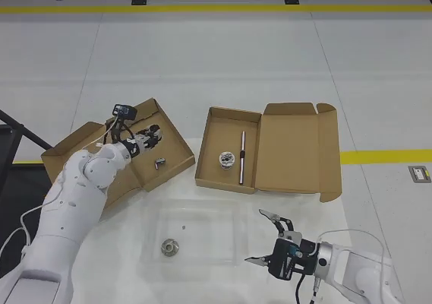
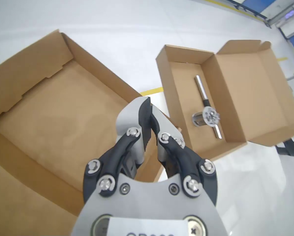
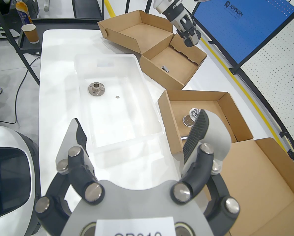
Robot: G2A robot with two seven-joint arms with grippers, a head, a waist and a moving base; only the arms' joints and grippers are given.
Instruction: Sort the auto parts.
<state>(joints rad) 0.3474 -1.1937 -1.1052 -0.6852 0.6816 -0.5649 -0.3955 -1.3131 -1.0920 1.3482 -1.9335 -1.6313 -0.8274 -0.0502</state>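
- Two open boxes stand on the table (image 3: 58,40); we call them the left box (image 1: 171,152) and the right box (image 1: 219,137), and a clear tray (image 1: 208,235) lies near both, on the robot's side of them.
- In the tray we see one part, a round metal flange (image 1: 170,247), lying flat near the end closer to the left arm.
- In the left box we find a small metal piece (image 1: 159,162) on the floor, close to the wall that faces the tray.
- In the right box a thin metal rod (image 1: 242,156) lies along the floor beside the fold of the lid, and a round toothed part (image 1: 226,158) sits just beside it; we cannot tell whether the two touch.
- The left gripper (image 1: 149,139) hangs above the left box, apart from the small piece. In its wrist view we see its fingers (image 2: 144,114) pressed together at the tips, with nothing between them.
- The right gripper (image 1: 260,237) is high over the table, beside the tray's end and just in front of the right box. We see its jaws spread wide and holding nothing, well apart from every part.
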